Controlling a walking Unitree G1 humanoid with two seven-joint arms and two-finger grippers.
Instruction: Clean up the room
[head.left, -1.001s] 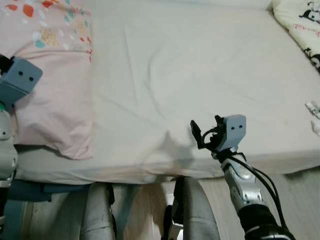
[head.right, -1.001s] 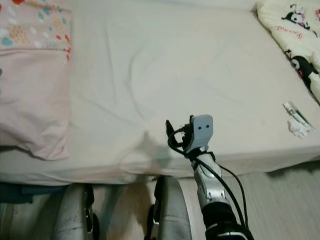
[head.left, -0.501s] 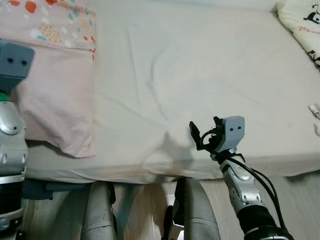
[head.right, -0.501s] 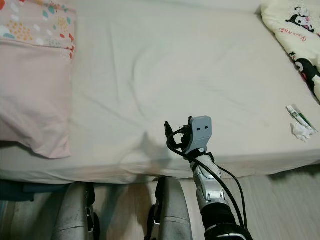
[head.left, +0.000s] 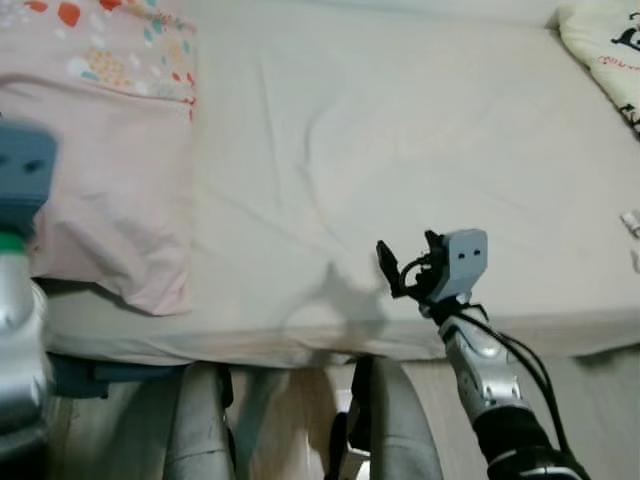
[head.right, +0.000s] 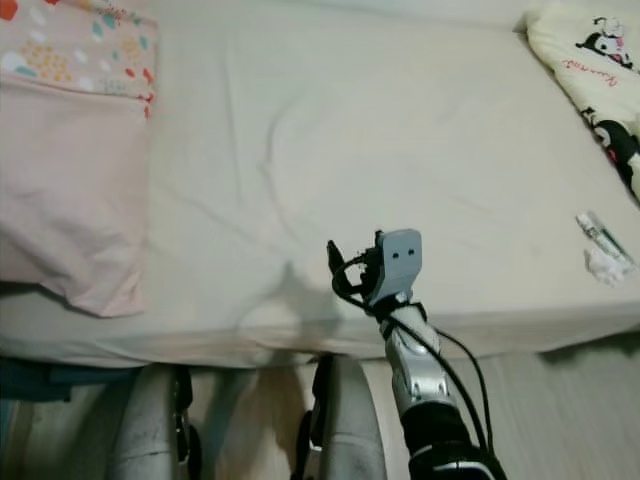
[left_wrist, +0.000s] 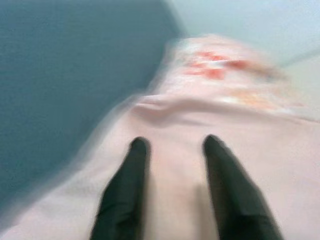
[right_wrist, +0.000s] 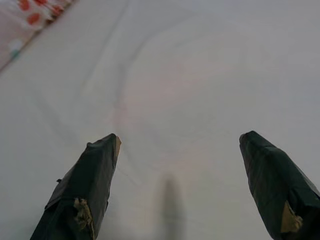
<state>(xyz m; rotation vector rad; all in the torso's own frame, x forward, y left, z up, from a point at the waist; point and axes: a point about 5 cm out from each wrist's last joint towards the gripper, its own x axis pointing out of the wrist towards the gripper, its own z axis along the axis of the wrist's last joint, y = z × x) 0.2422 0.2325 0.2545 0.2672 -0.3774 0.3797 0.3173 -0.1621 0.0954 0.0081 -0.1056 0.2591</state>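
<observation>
A pink pillow (head.left: 100, 150) with a patterned end lies on the left of the bed (head.left: 400, 120). My left gripper (left_wrist: 175, 142) hovers well above the pillow, open with nothing between its fingers; its grey wrist (head.left: 20, 175) is blurred at the far left. My right gripper (head.right: 347, 268) hangs open and empty above the near edge of the cream sheet (right_wrist: 190, 75), at mid-bed. A small white-and-green tube (head.right: 603, 237) and a crumpled tissue (head.right: 607, 266) lie near the bed's right front corner, far from both grippers.
A cream blanket with cartoon print (head.right: 590, 60) is bunched at the back right. A blue surface (left_wrist: 60, 75) stands beside the pillow. My own legs (head.left: 200, 420) and pale wooden floor (head.right: 560, 410) lie below the bed's near edge.
My left arm has shifted at the left edge and is now blurred by motion. The right gripper has stayed in place. The view has drifted slightly.
</observation>
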